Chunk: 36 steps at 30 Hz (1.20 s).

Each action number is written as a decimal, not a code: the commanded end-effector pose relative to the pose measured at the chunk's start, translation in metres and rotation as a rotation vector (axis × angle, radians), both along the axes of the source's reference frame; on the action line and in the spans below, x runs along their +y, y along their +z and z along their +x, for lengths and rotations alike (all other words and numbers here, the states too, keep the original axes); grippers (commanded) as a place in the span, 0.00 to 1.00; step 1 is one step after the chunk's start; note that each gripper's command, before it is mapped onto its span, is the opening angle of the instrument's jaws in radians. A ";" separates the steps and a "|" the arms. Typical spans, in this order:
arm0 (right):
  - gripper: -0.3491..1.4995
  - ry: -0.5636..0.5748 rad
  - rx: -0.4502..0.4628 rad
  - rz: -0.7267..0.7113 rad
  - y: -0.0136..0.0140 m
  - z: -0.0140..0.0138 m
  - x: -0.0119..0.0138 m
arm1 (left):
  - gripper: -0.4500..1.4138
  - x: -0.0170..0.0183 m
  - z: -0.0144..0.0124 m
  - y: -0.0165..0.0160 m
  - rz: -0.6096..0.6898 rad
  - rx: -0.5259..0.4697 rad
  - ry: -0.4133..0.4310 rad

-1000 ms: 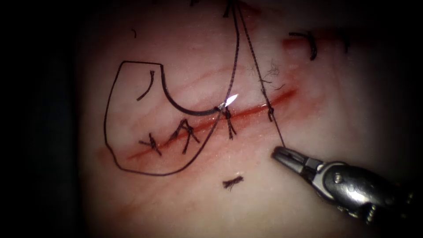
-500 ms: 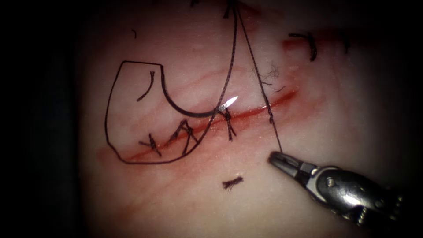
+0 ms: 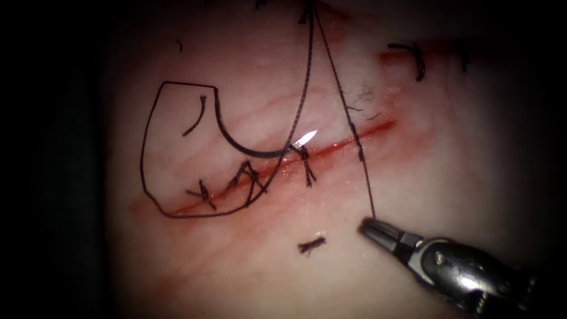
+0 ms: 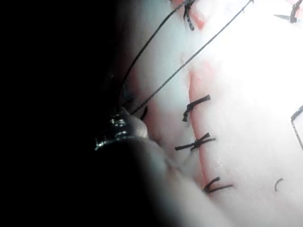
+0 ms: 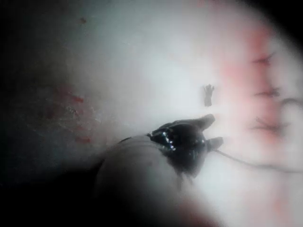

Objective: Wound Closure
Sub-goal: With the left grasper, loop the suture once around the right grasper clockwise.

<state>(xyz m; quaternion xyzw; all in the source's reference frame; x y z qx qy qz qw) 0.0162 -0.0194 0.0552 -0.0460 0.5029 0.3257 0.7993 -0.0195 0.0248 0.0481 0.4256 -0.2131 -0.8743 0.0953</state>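
Note:
The curved needle lies loose on the tissue just left of the cut, its bright tip at the cut's edge; neither tool holds it. Thread runs from the needle's tail in a wide loop, then up past the picture's top. A second strand drops through the knot on the cut and ends at my right tool, which rests right of the cut. That tool holds the second strand's end in its jaws. My left tool is shut on both strands.
Several tied stitches cross the cut, also seen as dark stitches. Cut thread ends lie loose: a frayed tuft below the cut, a short piece inside the loop, another far up. Red fluid lines the cut.
My right tool's jaws still hold the strand's end, and the tool has slid slightly down. The loop at the left has drawn in smaller.

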 end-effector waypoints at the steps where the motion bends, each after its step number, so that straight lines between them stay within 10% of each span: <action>1: 0.68 0.016 0.019 -0.005 0.0001 0.0007 0.0005 | 0.05 0.0004 -0.0007 -0.0006 0.011 -0.031 0.025; 4: 0.85 0.024 0.023 0.009 -0.0010 0.0006 0.0017 | 0.05 -0.0015 -0.0012 -0.0020 0.058 -0.109 0.081; 9: 0.87 -0.008 0.061 0.040 -0.0031 -0.0003 0.0040 | 0.05 -0.0050 -0.0020 -0.0049 0.144 -0.222 0.169; 12: 0.69 -0.020 0.101 0.055 -0.0048 -0.0020 0.0062 | 0.05 -0.0077 -0.0026 -0.0072 0.193 -0.294 0.237; 13: 0.52 -0.029 0.110 0.061 -0.0051 -0.0023 0.0067 | 0.05 -0.0082 -0.0028 -0.0077 0.201 -0.307 0.251; 14: 0.06 -0.076 0.142 0.084 -0.0056 -0.0029 0.0080 | 0.05 -0.0091 -0.0031 -0.0088 0.222 -0.343 0.262; 16: 0.00 -0.138 0.182 0.103 -0.0055 -0.0027 0.0092 | 0.05 -0.0100 -0.0035 -0.0100 0.236 -0.384 0.274; 36: 0.00 -0.153 0.509 0.170 0.0017 0.0042 0.0195 | 0.05 -0.0192 -0.0048 -0.0118 0.406 -0.514 0.281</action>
